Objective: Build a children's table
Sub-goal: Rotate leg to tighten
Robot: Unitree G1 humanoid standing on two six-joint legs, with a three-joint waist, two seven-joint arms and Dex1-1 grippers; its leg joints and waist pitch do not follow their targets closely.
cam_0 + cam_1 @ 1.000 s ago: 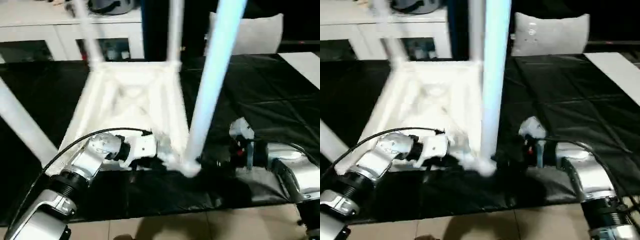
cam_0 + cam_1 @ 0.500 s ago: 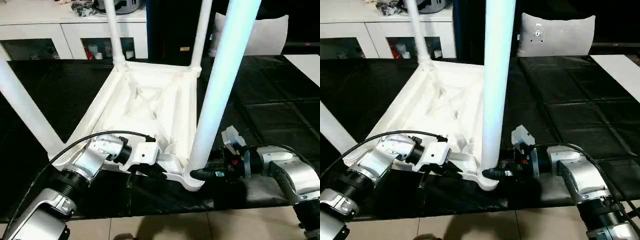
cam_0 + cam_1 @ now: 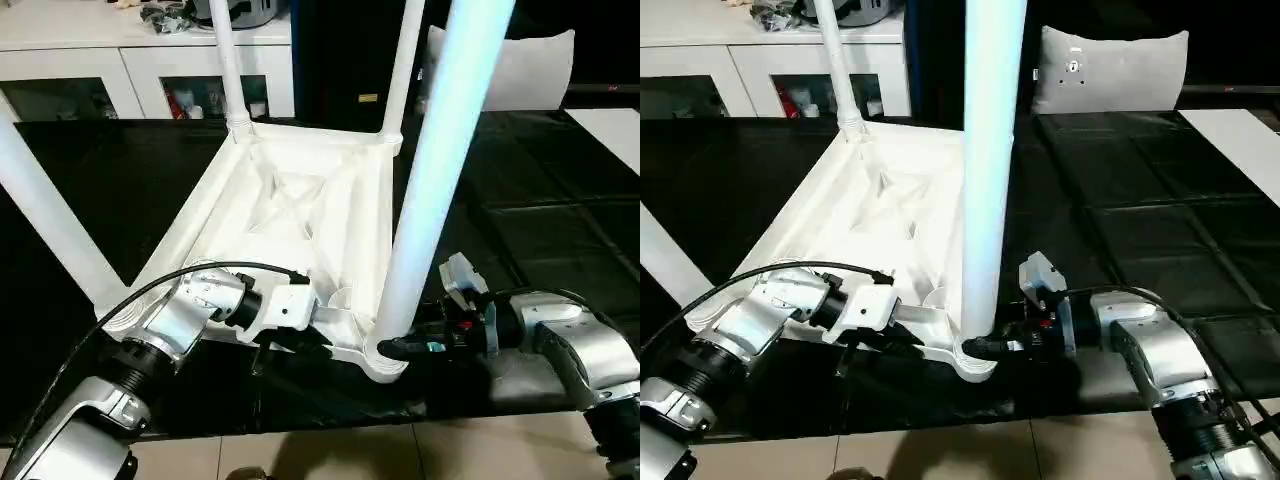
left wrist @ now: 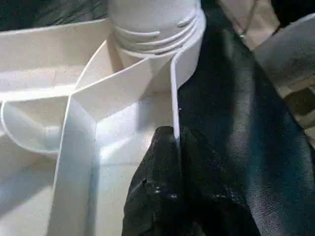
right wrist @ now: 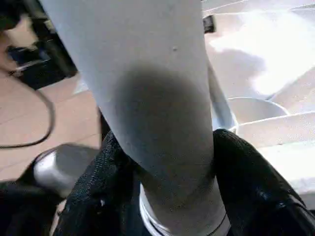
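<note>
The right claw (image 3: 980, 347) had just closed from wide onto the near white tapered tube leg (image 3: 985, 170) at its corner socket. The left claw (image 4: 170, 147) stayed clenched on the white ribbed plastic tabletop's (image 3: 290, 200) rim near the worktop's (image 3: 560, 200) front edge, so tightening could probably begin.

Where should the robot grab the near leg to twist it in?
Probably low on the near leg, just above its corner socket, coming in level from the robot's right. The leg stands upright and round, so two fingers can close on opposite sides there. The right gripper already sits at that spot, while the left gripper pinches the tabletop rim.
</note>
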